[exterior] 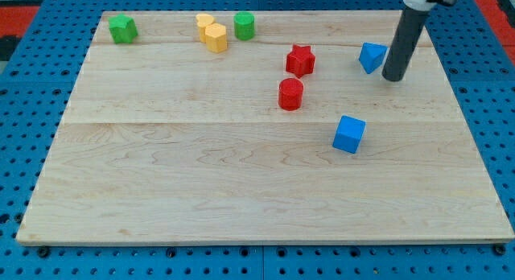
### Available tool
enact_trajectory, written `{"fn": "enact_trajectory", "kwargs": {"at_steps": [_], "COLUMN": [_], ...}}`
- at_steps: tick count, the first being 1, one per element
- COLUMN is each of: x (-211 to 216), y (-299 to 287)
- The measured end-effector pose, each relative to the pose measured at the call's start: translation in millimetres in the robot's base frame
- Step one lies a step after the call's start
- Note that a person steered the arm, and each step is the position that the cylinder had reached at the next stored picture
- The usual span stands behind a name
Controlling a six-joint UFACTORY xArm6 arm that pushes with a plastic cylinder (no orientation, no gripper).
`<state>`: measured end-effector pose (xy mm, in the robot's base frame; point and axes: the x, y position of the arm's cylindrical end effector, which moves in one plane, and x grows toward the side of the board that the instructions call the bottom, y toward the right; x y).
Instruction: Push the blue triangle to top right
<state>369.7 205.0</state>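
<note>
Now my tip (393, 77), a bare rod with no claw, sits just right of the blue triangle (371, 56).

Pale wooden board (241, 191) on a blue perforated base (32, 111), evenly lit, red strip (495, 10) at top right.

Wooden counter (241, 191) carrying blue triangle (371, 56), blue cube (349, 134), red star (300, 60), red cylinder (290, 94), two yellow blocks (212, 32), green cylinder (245, 26), green block (123, 28).
</note>
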Motion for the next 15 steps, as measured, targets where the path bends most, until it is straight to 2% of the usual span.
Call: {"fn": "enact_trajectory", "kwargs": {"at_steps": [1,4,8,13,15], "x": [6.9,-33.2,-26.9,-99.7,-110.2], "y": [-1.8,-1.9,-35.3,-35.3,-35.3]}}
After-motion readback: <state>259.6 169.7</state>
